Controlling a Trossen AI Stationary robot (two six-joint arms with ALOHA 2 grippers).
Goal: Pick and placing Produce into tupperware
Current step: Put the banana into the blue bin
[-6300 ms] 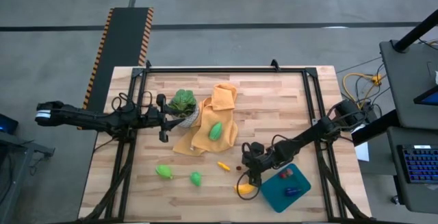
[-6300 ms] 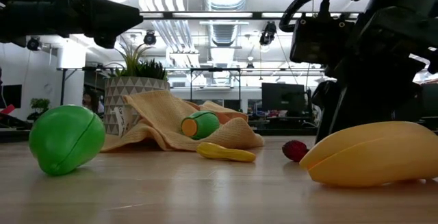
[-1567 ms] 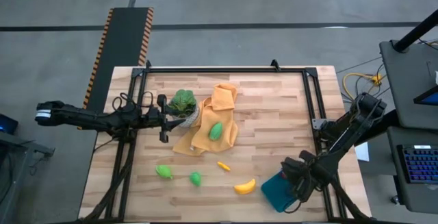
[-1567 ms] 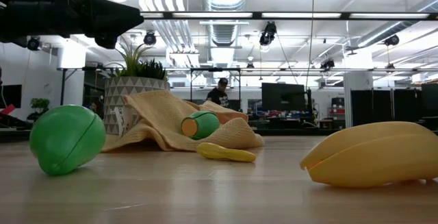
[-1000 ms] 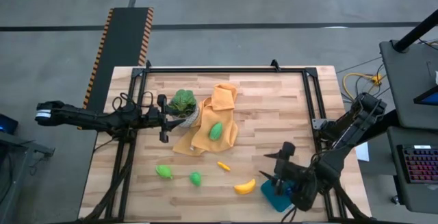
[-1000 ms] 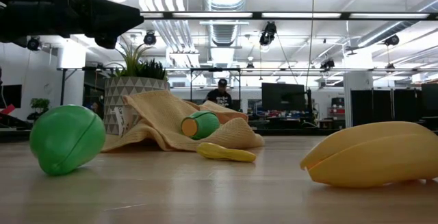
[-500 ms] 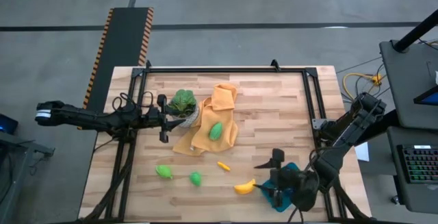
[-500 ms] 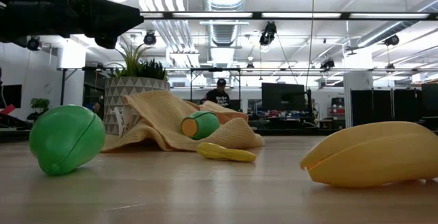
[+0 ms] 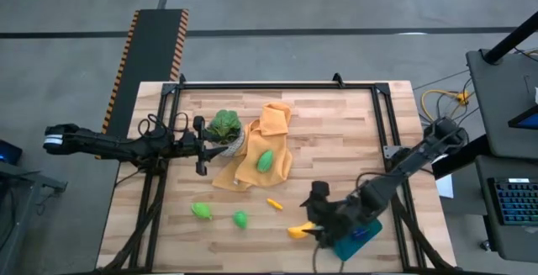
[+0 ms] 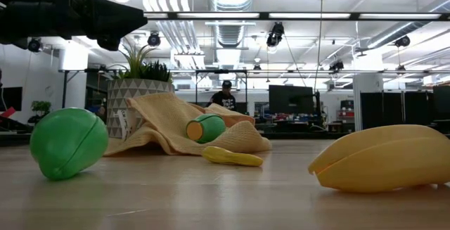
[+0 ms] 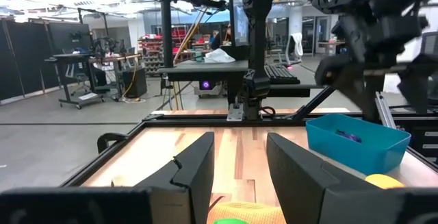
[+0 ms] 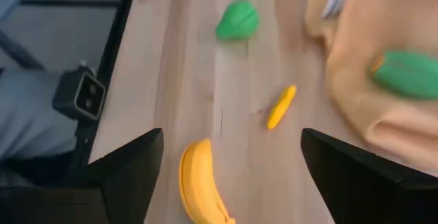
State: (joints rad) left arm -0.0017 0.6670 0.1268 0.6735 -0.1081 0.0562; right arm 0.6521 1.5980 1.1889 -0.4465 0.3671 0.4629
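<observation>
A yellow banana (image 9: pixel 298 230) lies on the wooden table near its front edge, just left of the teal tupperware (image 9: pixel 363 236). My right gripper (image 9: pixel 314 215) hangs open above the banana, slanting down; the wrist view shows the banana (image 12: pixel 201 191) between and below its fingers (image 12: pixel 123 172), untouched. One green piece (image 9: pixel 265 160) rests on the orange cloth (image 9: pixel 262 145). Two more green pieces (image 9: pixel 202 210) (image 9: pixel 240 219) and a small orange-yellow piece (image 9: pixel 275 203) lie on bare wood. My left gripper (image 9: pixel 200 145) waits open at the left, beside the potted plant.
A leafy plant in a white pot (image 9: pixel 224 128) stands at the back left beside the cloth. A black metal frame (image 9: pixel 277 85) runs along the table's edges. The right arm lies over part of the tupperware. Bare wood (image 9: pixel 336 140) stretches across the back right.
My right gripper has risen near the tupperware's left end, over the banana, and has tipped further down and turned about its wrist. The small red piece is gone from the wood beside the banana; the other produce and the tupperware lie as they did.
</observation>
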